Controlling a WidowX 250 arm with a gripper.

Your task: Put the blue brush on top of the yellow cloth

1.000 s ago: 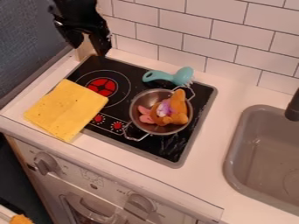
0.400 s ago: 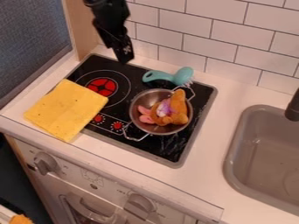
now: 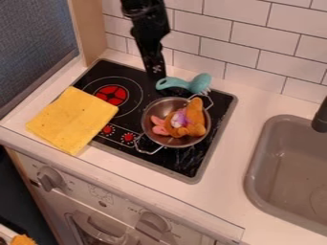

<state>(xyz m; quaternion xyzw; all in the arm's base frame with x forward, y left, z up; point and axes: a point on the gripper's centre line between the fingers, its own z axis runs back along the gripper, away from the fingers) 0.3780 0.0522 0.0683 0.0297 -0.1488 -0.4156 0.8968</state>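
The hand (image 3: 155, 76) is at the far side of the stove (image 3: 180, 165), just beside the handle end of the blue brush (image 3: 199, 83). I cannot tell if it is released or clenched, and also not if it touches the handle. The brush lies along the far edge of the stove, with its head to the right and its bristles close to the handle of the metal pot (image 3: 159, 109).

This closeness is, I think, the main danger. If the brush is pulled nearer before it is lifted, the bristles may catch the pot handle, and the pot could turn or slide with the orange toy (image 3: 195, 115) inside. Also, a grip on the looped end only would leave the heavier-looking head hanging, so the brush may swing or slip out.

The yellow cloth (image 3: 71, 119) is at the left, partly on the stove and partly on the white surface (image 3: 220, 196). If the brush comes down too low or drags sideways, it may fold the soft cloth.
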